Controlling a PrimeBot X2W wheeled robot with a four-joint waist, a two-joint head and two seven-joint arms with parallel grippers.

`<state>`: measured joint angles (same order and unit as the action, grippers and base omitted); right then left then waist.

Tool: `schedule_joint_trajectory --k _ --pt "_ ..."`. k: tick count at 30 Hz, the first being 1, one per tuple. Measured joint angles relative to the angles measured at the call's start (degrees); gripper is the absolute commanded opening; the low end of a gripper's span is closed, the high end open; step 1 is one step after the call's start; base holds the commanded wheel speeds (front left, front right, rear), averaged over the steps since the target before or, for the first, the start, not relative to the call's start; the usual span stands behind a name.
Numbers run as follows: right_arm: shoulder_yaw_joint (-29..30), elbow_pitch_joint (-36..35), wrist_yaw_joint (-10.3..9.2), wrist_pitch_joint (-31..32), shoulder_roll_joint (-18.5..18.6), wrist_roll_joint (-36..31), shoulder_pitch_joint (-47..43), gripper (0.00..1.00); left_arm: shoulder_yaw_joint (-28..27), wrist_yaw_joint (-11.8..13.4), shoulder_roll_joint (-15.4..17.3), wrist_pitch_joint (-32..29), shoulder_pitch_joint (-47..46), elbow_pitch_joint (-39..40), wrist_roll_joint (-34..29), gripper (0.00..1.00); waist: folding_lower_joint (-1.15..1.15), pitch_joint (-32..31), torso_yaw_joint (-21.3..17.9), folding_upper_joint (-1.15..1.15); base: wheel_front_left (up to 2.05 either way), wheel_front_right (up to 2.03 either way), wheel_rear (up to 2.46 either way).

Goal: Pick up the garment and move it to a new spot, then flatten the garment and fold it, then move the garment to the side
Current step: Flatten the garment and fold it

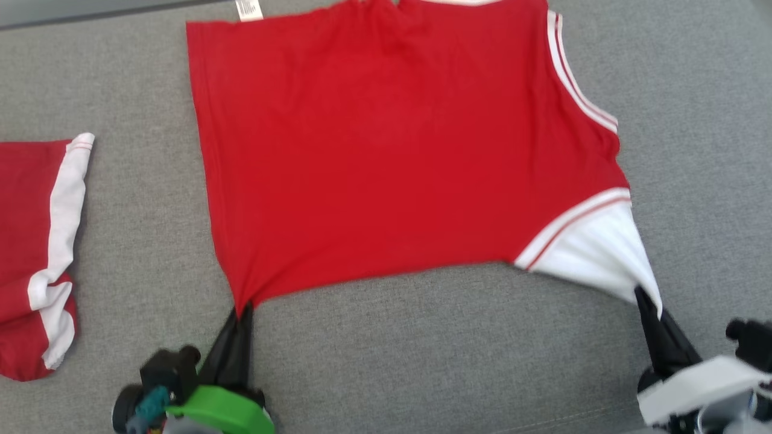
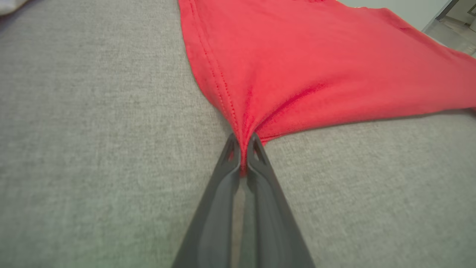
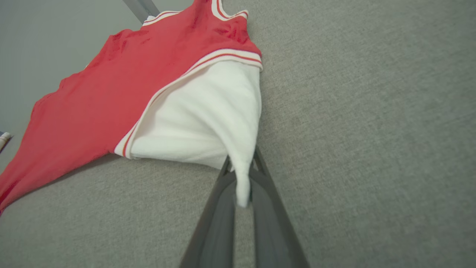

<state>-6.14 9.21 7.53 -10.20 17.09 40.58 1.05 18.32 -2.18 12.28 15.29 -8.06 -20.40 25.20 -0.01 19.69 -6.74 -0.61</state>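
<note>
The garment (image 1: 386, 157), a red top with white, red-striped trim, is spread almost flat on the grey surface (image 1: 434, 355). It is seen in the middle of the head view, reaching up to the top edge. Its near edge is drawn taut between two pinched corners.

The near left corner is clamped by the left gripper (image 1: 243, 312). In the left wrist view the fingers (image 2: 223, 186) are seen closed together on a bunched point of red cloth. The grip is taken just beside the stitched hem (image 2: 219, 89), and creases are fanned out from it.

The near right corner, a white sleeve (image 1: 597, 253), is clamped by the right gripper (image 1: 644, 296). In the right wrist view the tip of the white cloth is pinched between the closed fingers (image 3: 219, 208), and a short end is left hanging past the pinch toward the camera. The sleeve is pulled out into a point. A thin shadow is cast under the near red edge beside it.

A white label (image 1: 248, 9) is seen at the far left corner of the garment. Another garment (image 1: 36, 253), red and white, is seen crumpled at the left edge of the head view, well apart from the spread one.
</note>
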Motion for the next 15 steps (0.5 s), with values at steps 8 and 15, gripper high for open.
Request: schedule_joint_trajectory --k 8,15 --pt "0.8 -4.1 0.02 -2.6 3.0 2.9 -16.6 0.00 -0.3 4.2 -1.4 -0.1 17.7 7.6 -4.1 0.00 0.00 -5.5 -0.3 0.00 0.00 0.00 0.00" --pt "3.2 -11.9 0.00 -1.2 5.8 4.0 -15.9 0.00 -0.5 3.7 -1.4 -7.7 19.9 18.8 0.5 0.00 0.00 -8.2 -0.4 0.00 0.00 0.00 0.00"
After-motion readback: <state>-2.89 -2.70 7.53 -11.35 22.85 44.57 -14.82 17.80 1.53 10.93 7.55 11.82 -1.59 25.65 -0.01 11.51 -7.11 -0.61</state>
